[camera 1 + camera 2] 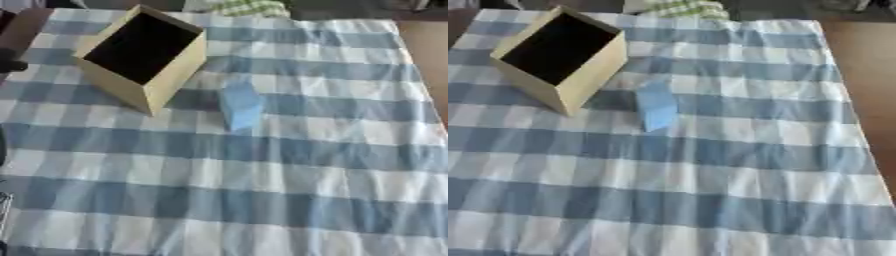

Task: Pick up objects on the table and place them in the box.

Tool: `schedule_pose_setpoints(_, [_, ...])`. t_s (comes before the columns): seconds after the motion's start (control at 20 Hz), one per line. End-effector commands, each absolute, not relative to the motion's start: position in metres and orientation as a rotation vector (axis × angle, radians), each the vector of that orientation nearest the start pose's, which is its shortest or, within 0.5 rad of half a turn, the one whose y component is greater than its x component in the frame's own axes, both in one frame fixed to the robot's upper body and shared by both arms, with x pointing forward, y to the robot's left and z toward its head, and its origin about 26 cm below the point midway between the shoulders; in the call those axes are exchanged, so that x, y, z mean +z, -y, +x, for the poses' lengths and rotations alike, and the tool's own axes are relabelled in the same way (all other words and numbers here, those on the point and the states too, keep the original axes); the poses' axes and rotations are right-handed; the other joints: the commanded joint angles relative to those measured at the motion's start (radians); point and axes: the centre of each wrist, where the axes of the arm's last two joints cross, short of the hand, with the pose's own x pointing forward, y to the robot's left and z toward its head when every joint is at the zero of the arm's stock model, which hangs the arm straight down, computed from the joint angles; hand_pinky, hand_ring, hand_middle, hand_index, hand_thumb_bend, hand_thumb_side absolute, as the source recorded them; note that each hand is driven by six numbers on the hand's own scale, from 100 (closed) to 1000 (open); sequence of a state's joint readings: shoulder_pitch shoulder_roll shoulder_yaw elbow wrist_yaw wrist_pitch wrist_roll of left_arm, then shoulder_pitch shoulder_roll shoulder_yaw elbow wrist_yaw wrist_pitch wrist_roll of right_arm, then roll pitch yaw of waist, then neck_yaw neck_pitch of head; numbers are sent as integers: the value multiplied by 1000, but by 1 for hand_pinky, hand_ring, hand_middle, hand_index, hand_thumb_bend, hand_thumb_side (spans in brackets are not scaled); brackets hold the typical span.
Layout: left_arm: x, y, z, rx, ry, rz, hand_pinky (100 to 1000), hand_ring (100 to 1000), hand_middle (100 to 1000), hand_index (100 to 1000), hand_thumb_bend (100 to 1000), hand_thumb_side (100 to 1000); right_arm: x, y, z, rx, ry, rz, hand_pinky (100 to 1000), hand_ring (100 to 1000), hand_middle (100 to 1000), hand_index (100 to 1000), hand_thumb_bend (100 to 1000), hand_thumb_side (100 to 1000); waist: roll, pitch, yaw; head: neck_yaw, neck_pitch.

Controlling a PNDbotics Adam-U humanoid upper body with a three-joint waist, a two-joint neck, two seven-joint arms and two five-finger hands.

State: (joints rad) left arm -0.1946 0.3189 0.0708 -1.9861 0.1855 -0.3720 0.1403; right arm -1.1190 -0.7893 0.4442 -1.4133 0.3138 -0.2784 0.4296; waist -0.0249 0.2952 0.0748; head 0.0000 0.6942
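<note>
The tan box [175,75] stands open at the back left of the table, its inside black and nothing visible in it. Just right of its near corner a small light blue object [239,105] lies on the blue-and-white checked cloth [262,190], a little apart from the box. A black part of my left arm or hand [10,62] pokes in at the left edge, level with the box and short of touching it. My right hand shows in neither view.
A green checked item [249,7] lies at the far edge behind the box. Bare brown table [868,75] runs along the right of the cloth. Another dark part [3,145] sits at the left edge, lower down.
</note>
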Motion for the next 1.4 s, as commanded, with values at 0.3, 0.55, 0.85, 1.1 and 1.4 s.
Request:
schedule_pose_setpoints(0.3, [180,-289,288,-76,2568,56,627,645,728,775,109,775,365,236,432,-2426,-2334,962,847,870,841,912,100,1000,5,-23,-4,-1,6])
schedule_pose_setpoints(0.55, [180,-287,289,-93,2566,35,628,661,731,774,107,777,350,209,448,-2566,-2160,881,886,923,882,954,100,960,6,-18,4,-13,7])
schedule_pose_setpoints(0.85, [179,-286,289,-96,2561,29,628,662,733,774,107,778,336,193,468,-2740,-2002,785,891,924,871,952,195,900,8,-15,3,-11,9])
schedule_pose_setpoints(1.1, [179,-285,289,-94,2558,23,629,662,733,774,108,778,331,187,477,-2821,-1883,696,891,919,872,961,371,752,10,-15,5,-9,10])
schedule_pose_setpoints(1.4, [179,-285,289,-93,2554,16,629,661,733,774,108,778,325,171,478,-2920,-1762,615,885,910,864,981,322,640,11,-15,7,-9,11])
